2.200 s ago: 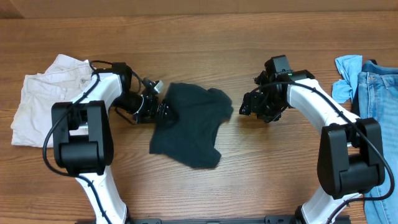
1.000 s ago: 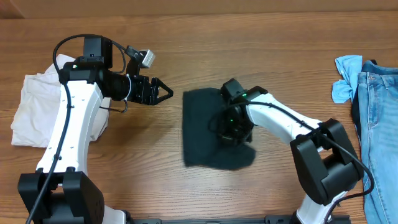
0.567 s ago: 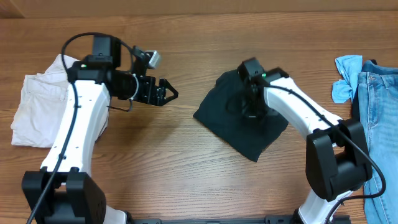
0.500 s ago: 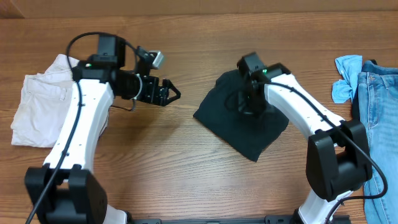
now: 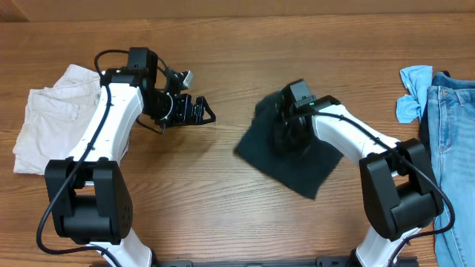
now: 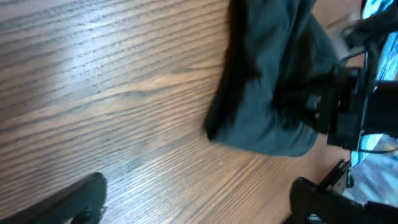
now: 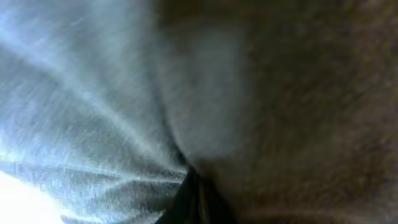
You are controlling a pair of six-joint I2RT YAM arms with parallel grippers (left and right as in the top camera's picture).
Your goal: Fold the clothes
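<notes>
1. Right of centre in your overhead view, the dark T-shirt (image 5: 300, 165) lies bunched on the wooden table (image 5: 215, 211), turned like a diamond.
2. Your right gripper (image 5: 284, 132) is clenched on its middle; the wrist view shows only puckered fabric.
3. Your left gripper (image 5: 206, 115) hovers released, jaws wide, well left of the T-shirt.

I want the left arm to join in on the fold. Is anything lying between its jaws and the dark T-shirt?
Nothing visible. Only bare wooden table lies between the left gripper and the T-shirt. The right gripper is down on the shirt's middle, past its near edge.
</notes>
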